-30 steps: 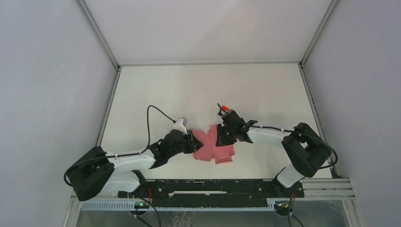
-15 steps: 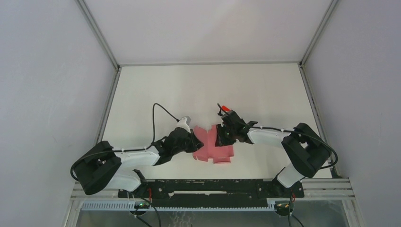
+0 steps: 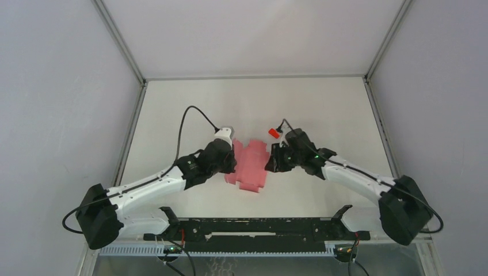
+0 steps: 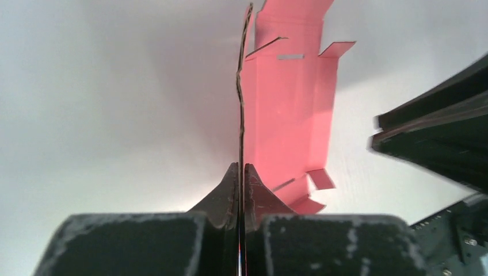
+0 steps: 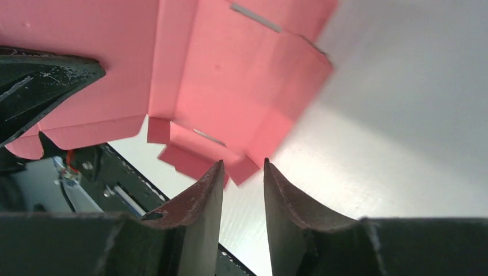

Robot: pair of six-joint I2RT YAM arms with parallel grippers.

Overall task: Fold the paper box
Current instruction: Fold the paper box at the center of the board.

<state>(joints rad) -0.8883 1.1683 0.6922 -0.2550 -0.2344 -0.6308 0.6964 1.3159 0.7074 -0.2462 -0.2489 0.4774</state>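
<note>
The left pincer is shut tight on the box edge.
The right pincer is a little open, empty. The box looks light and bendy; grab a long edge, gently.

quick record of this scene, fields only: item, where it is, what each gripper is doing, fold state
item: paper box, pink cardboard, flaps and tabs showing
location: on the table, between the two arms
left gripper: shut on one edge panel of the paper box, which shows edge-on between its fingers
right gripper: open, tips at a corner tab on the opposite side, not clamping
fold state: bent at the held panel, otherwise spread out; no box shape yet
</note>
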